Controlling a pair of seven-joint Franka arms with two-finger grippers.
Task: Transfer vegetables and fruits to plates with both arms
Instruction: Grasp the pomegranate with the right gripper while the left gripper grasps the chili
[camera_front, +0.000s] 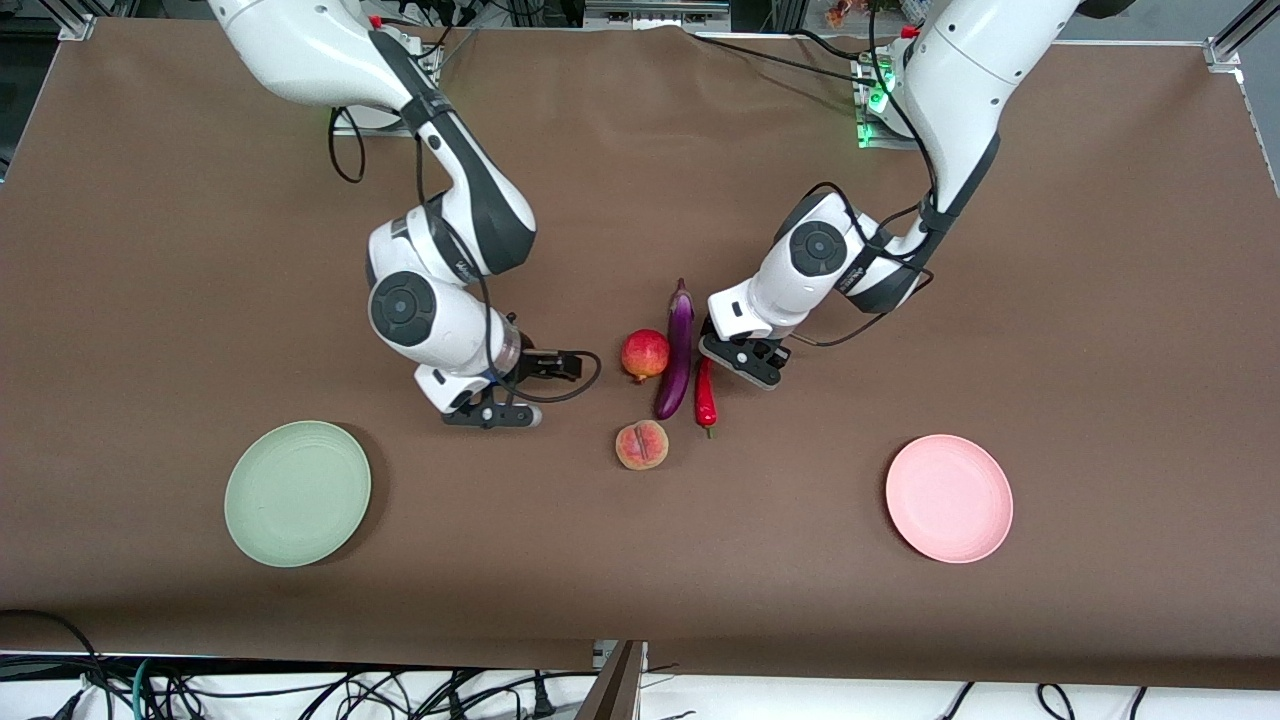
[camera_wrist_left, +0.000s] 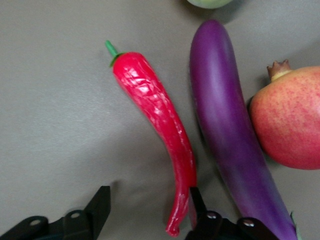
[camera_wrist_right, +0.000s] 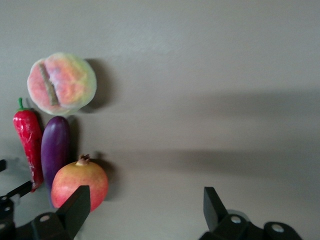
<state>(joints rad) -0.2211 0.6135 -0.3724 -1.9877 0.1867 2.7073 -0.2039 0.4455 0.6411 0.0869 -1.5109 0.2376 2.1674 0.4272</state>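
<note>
The purple eggplant (camera_front: 678, 350) lies mid-table, with the red pomegranate (camera_front: 645, 355) beside it toward the right arm's end and the red chili (camera_front: 705, 392) beside it toward the left arm's end. The peach (camera_front: 641, 445) sits nearer the camera. My left gripper (camera_front: 742, 362) is open, low over the chili's pointed end. In the left wrist view the chili (camera_wrist_left: 160, 125) has its tip between the fingers (camera_wrist_left: 197, 200), beside the eggplant (camera_wrist_left: 230, 130). My right gripper (camera_front: 495, 410) is open and empty, high over bare table beside the pomegranate (camera_wrist_right: 80, 182).
The pale green plate (camera_front: 297, 493) lies near the front toward the right arm's end. The pink plate (camera_front: 949, 498) lies near the front toward the left arm's end. Brown cloth covers the table. Cables hang below the front edge.
</note>
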